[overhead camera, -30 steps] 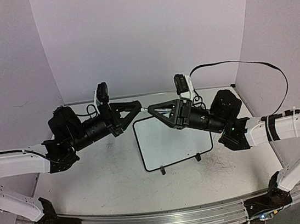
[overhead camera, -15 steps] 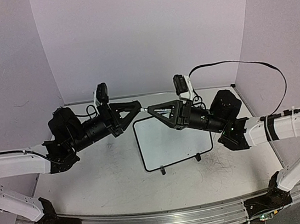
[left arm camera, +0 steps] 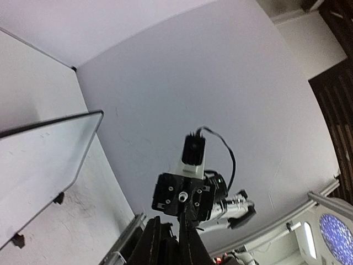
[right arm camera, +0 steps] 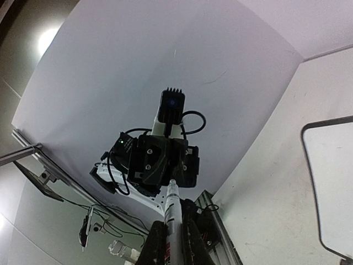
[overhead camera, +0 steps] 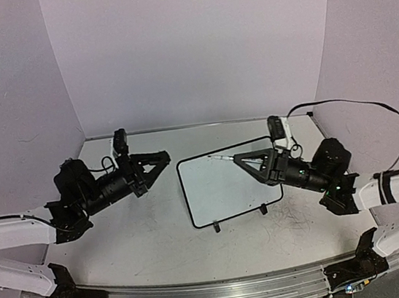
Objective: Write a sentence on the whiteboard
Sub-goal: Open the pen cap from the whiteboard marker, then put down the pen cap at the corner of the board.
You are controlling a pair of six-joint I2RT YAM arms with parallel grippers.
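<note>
I look down over the table [overhead camera: 158, 228] from above and behind, my left wrist camera faces the right arm [left arm camera: 185, 193], the right faces the left arm [right arm camera: 160, 163], all sharing the whiteboard [overhead camera: 226, 186]

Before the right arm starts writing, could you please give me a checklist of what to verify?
1. Grip on the marker by the right tool: ok, jaws shut on it.
2. Cap off the marker: cannot tell, the tip is too small to judge.
3. Blank surface on the whiteboard: ok, no writing shows.
4. Tip above the whiteboard: ok, near its far edge; touching or not, cannot tell.
5. The left tool out of the way: ok, shut and off the whiteboard's left side.
</note>
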